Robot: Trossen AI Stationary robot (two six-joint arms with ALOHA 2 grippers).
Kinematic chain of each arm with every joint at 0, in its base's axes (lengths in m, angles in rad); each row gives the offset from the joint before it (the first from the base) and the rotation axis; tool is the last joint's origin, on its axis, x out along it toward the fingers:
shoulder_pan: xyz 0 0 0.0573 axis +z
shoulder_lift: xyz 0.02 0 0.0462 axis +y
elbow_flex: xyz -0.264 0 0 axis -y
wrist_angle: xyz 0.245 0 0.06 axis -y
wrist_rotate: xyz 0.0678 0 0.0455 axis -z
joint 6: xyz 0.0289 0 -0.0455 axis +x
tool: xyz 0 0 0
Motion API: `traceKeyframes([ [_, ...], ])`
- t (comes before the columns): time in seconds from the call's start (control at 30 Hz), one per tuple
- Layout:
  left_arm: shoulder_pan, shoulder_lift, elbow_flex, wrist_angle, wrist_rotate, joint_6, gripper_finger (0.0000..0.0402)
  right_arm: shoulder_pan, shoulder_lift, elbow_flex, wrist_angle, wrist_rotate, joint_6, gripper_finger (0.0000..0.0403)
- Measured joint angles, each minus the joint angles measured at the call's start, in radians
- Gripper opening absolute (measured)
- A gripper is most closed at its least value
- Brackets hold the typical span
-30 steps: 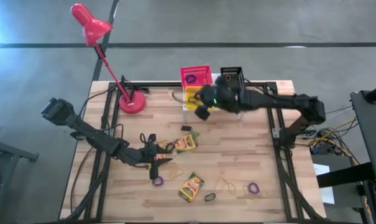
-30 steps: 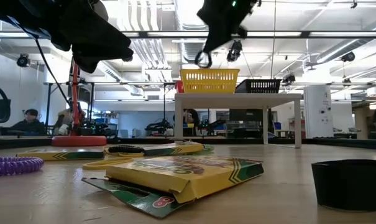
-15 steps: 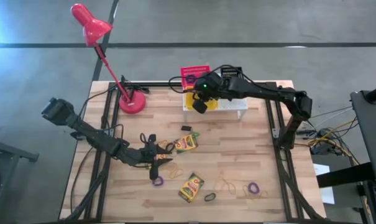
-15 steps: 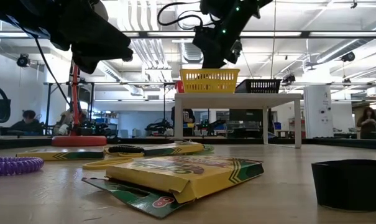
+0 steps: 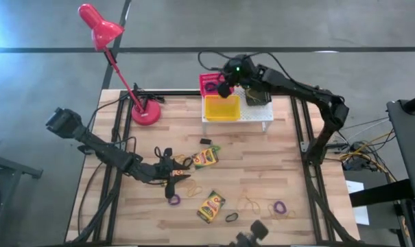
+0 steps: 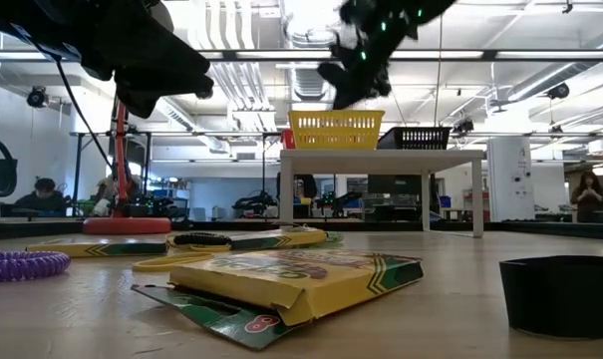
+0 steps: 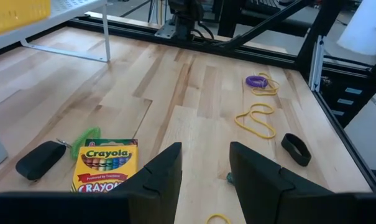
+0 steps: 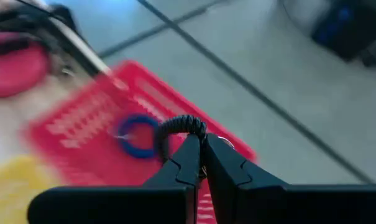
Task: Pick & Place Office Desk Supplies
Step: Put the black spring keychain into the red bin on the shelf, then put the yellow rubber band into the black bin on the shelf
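A small black coiled elastic loop (image 8: 180, 127) is pinched between the pressed-together fingers of the right gripper (image 8: 202, 163), sticking up past the fingertips. In the right wrist view it hangs directly over the pink-red mesh basket (image 8: 88, 118), in which a blue elastic loop (image 8: 137, 135) already lies. In the high view the right gripper (image 5: 224, 87) sits at the upper centre of the frame, over that pink-red basket (image 5: 208, 81), which stands on the white perforated metal shelf (image 5: 255, 116) beside the yellow mesh basket (image 5: 221, 107) and the black mesh basket (image 5: 258, 96).

Lower in the high view, the left gripper (image 5: 178, 171) rests low over the wooden table (image 5: 289, 158) at centre left, its fingers spread apart and holding nothing. Just above and to its right lies a flat yellow-and-green crayon box (image 5: 206, 158), with a small black object (image 5: 206, 142) near it. A second crayon box (image 5: 211, 206) lies toward the lower centre, a purple coiled loop (image 5: 173, 200) to its left and a black loop (image 5: 231, 217) to its right. Farther right lie a thin yellow loop (image 5: 250, 204) and another purple loop (image 5: 280, 206). A red desk lamp (image 5: 108, 41) stands at the upper left of the table
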State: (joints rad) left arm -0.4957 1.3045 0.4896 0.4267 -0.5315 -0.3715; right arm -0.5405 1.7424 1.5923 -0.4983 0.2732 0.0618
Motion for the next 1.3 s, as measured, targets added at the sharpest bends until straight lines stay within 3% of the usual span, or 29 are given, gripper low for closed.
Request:
traceKeyframes([
  [0.17, 0.0, 0.0, 0.0, 0.0, 0.0, -0.003, 0.014, -0.063, 0.04, 0.0, -0.01, -0.131, 0.026, 0.0013],
  [0.37, 0.0, 0.0, 0.0, 0.0, 0.0, -0.013, 0.014, -0.072, 0.054, 0.001, -0.029, -0.144, 0.021, 0.0022],
  [0.67, 0.0, 0.0, 0.0, -0.001, 0.0, -0.022, 0.014, -0.064, 0.017, 0.003, -0.03, -0.144, 0.01, 0.0123],
  [0.8, 0.0, 0.0, 0.0, -0.001, 0.0, -0.023, 0.014, -0.012, -0.068, 0.004, -0.046, -0.143, 0.009, 0.0142],
  [1.0, 0.0, 0.0, 0.0, -0.001, 0.0, -0.023, 0.014, 0.235, -0.232, -0.036, -0.17, -0.121, 0.003, 0.0128],
  [1.3, 0.0, 0.0, 0.0, -0.001, 0.0, -0.022, 0.014, 0.835, -0.374, -0.352, -0.165, 0.141, 0.313, 0.0098],
])
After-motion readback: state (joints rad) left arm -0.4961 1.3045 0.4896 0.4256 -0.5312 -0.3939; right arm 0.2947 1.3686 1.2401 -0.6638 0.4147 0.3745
